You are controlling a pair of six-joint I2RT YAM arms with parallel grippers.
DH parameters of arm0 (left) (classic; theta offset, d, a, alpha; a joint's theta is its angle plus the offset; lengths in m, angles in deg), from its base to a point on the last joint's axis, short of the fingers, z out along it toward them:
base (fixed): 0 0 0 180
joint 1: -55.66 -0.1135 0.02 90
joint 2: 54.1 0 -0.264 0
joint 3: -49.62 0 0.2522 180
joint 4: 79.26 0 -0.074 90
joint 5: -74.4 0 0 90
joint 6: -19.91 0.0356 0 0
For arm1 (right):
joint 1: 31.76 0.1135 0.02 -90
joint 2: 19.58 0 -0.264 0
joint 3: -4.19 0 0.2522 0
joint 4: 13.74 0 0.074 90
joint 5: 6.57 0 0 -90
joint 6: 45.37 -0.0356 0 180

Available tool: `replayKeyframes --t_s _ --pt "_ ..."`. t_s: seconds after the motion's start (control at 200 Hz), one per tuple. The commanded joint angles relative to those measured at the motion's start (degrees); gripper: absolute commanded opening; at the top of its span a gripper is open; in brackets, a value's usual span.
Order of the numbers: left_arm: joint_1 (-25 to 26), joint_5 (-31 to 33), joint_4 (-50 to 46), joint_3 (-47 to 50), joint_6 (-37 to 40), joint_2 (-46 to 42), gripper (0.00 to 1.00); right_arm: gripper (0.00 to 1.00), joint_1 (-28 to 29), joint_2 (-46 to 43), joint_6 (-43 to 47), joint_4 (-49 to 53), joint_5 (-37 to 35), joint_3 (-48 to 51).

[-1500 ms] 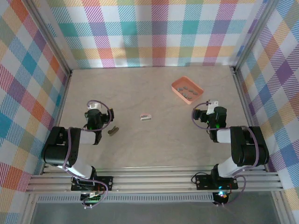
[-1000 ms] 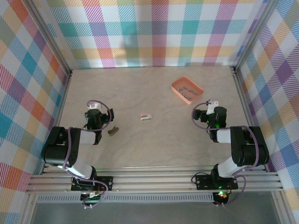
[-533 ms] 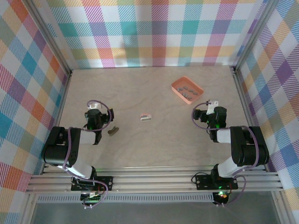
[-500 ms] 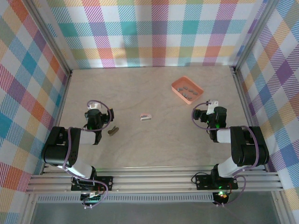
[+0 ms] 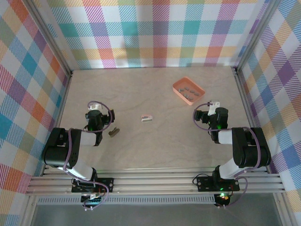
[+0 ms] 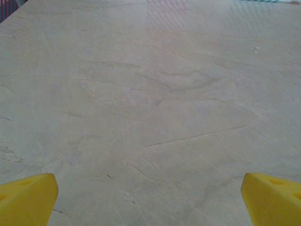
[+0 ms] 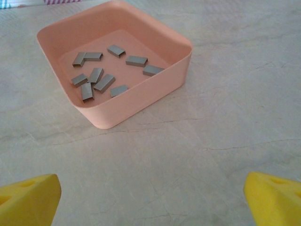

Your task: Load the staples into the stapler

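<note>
So the stapler (image 5: pixel 147 118) is lying flat on the worktop (image 6: pixel 150 94), pretty much dead centre between the two arms, and nothing is touching it. From the overhead camera we see its pale pink and white body, but it's too small to tell whether it's flipped open or closed.

The staples (image 7: pixel 104 83) are all sitting in the orange tray (image 7: pixel 136 101), which is toward the far right of the worktop, well apart from the stapler. We count roughly ten short grey strips scattered loose over the tray floor, a couple of them touching at the ends, none stacked.

The right hand (image 7: pixel 150 202) sits low over the worktop on the near side of the tray, pointing straight at it, with its yellow fingertips (image 7: pixel 28 193) spread wide and nothing between them. The left hand (image 6: pixel 150 202) is over on the left side, also spread wide and holding nothing, looking out across bare worktop.

There's also a small dark object (image 5: pixel 113 133) lying just beside the left arm, on its right. We can't tell what it is.
</note>
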Motion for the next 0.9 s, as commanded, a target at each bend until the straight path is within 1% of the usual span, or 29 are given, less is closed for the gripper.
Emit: replayKeyframes --t_s 0.0,0.07,0.115,0.185,0.255,0.325,0.385,0.415,0.45,0.515,0.565,0.69,0.815,0.895 --pt "0.2 -3.1 -7.0 -3.8 2.1 -2.8 0.99 0.99 -0.2 -3.8 0.9 9.3 3.6 -5.1" --pt "0.4 -4.2 -15.5 -7.3 2.9 -6.1 0.95 0.99 -0.2 -6.2 -0.4 25.6 5.7 -12.4" --pt "0.7 -5.7 -19.8 -9.2 3.6 -8.5 0.93 0.99 -0.2 -7.0 -1.1 32.6 7.9 -16.1" --pt "1.1 -9.0 -27.0 -12.5 2.6 -11.9 0.89 0.99 0.7 -8.6 -0.5 38.3 12.0 -18.6" --pt "2.0 -13.8 -32.6 -16.0 2.2 -14.0 0.84 0.99 2.3 -10.6 -0.3 42.1 15.5 -19.9" --pt "3.7 -14.6 -37.2 -19.4 0.2 -14.5 0.84 0.99 5.8 -11.8 0.4 46.3 16.5 -22.0" --pt "4.2 -15.7 -41.0 -22.4 -4.9 -14.4 0.84 0.99 10.4 -11.6 5.4 49.9 16.3 -23.8" --pt "4.2 -17.0 -42.6 -23.7 -7.2 -14.0 0.84 0.99 12.5 -11.3 10.2 52.1 15.8 -25.1" --pt "4.2 -18.2 -44.5 -24.9 -9.0 -13.8 0.84 0.99 15.1 -10.5 13.4 54.4 14.8 -26.9" --pt "4.2 -19.2 -47.9 -26.9 -12.0 -13.1 0.84 0.99 17.7 -8.5 18.2 57.4 16.3 -30.3" --pt "4.2 -20.1 -51.0 -28.6 -12.4 -12.5 0.84 1.00 18.9 -6.7 21.4 58.6 18.3 -32.6" --pt "4.2 -22.3 -58.0 -32.7 -11.7 -11.0 0.84 0.97 22.5 0.0 31.1 62.7 20.6 -39.3" --pt "4.1 -26.2 -59.1 -32.5 -12.0 -10.9 0.84 0.92 25.6 8.0 40.6 66.7 22.3 -46.6" --pt "4.1 -28.6 -59.6 -32.4 -12.2 -10.4 0.84 0.91 27.6 13.3 46.2 69.7 22.5 -51.5"
